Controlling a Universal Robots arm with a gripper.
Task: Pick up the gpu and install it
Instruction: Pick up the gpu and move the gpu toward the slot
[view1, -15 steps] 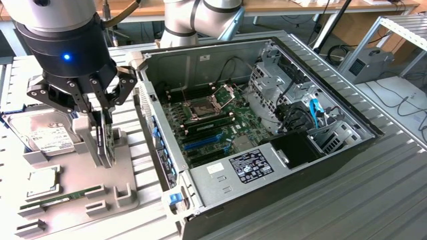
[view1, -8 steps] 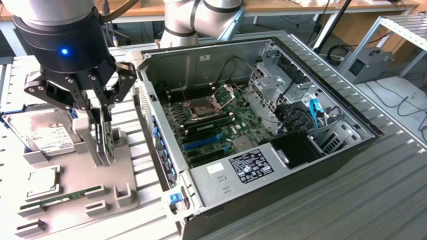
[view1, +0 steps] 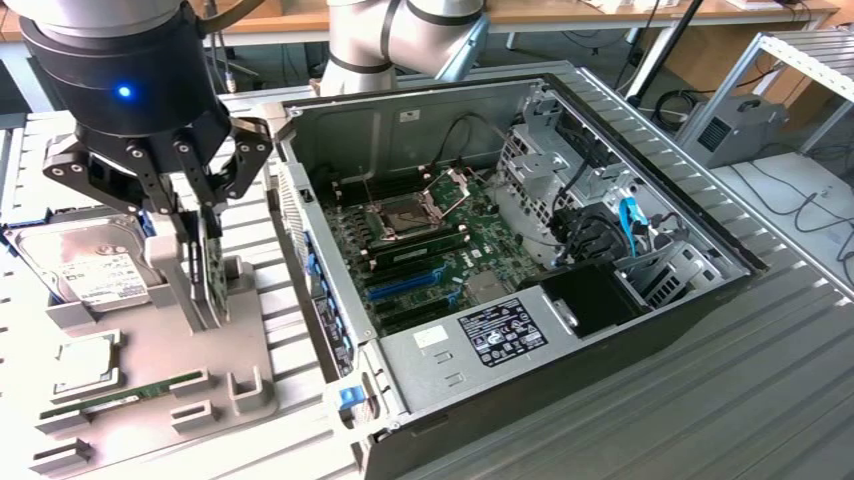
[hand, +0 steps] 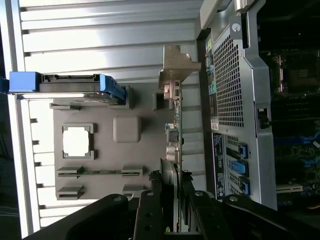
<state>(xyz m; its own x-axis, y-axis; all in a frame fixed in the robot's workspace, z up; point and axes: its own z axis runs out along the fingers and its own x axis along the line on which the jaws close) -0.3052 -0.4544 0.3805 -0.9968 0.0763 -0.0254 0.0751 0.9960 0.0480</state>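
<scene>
Pick-up step: jaws clenched across the top edge of the graphics card (view1: 204, 275), standing on edge in its slot on the grey holder (view1: 251, 388), on the tabletop (view1: 707, 420) just beside the open computer case (view1: 387, 130). Apparently not yet lifted. Calls for a straight upward pull, keeping the card upright and clear of the slot walls.

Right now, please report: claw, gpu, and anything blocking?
The claw straddles the gpu. Card upright in gray holder, not yet lifted. Nothing between it and open computer case.
</scene>
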